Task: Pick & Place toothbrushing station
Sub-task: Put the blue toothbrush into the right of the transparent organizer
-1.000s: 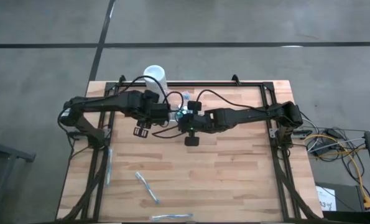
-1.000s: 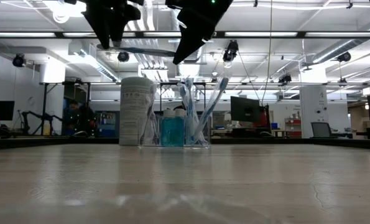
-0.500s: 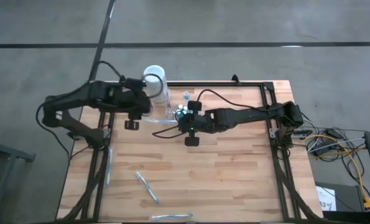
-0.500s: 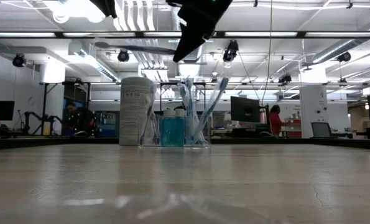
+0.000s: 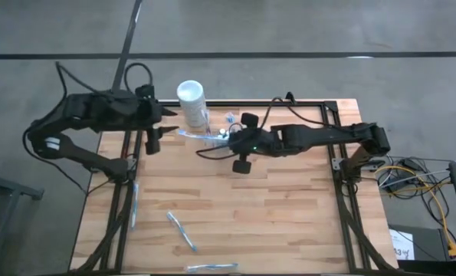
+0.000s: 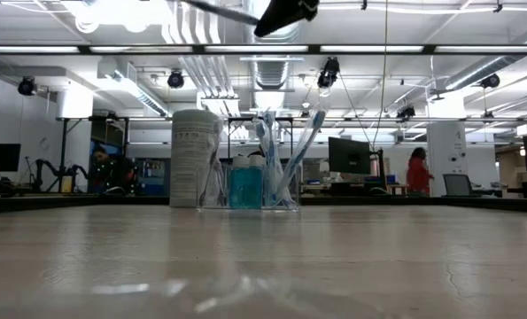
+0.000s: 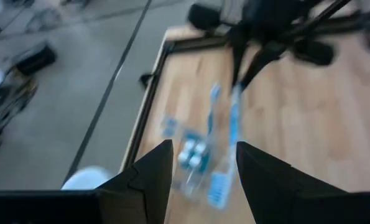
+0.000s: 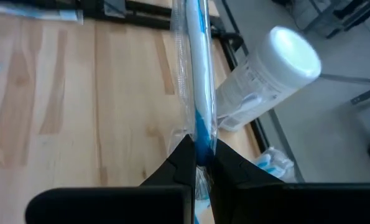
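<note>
Right pincer (image 5: 226, 139) high above station (image 5: 229, 123)

Clear toothbrushing station (image 6: 250, 188), upright, table's far edge

Two matte black jointed arms, left arm (image 5: 97, 115) and right arm (image 5: 319, 136), trail looping black cables (a small green light glows on the right arm); tapering dark fingers (image 7: 147, 177).

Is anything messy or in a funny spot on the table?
Yes. Three wrapped toothbrushes lie loose on the table's near-left part, one slanted, far from the clear toothbrushing station by the white container at the back. The right gripper holds another wrapped toothbrush up in the air.
</note>
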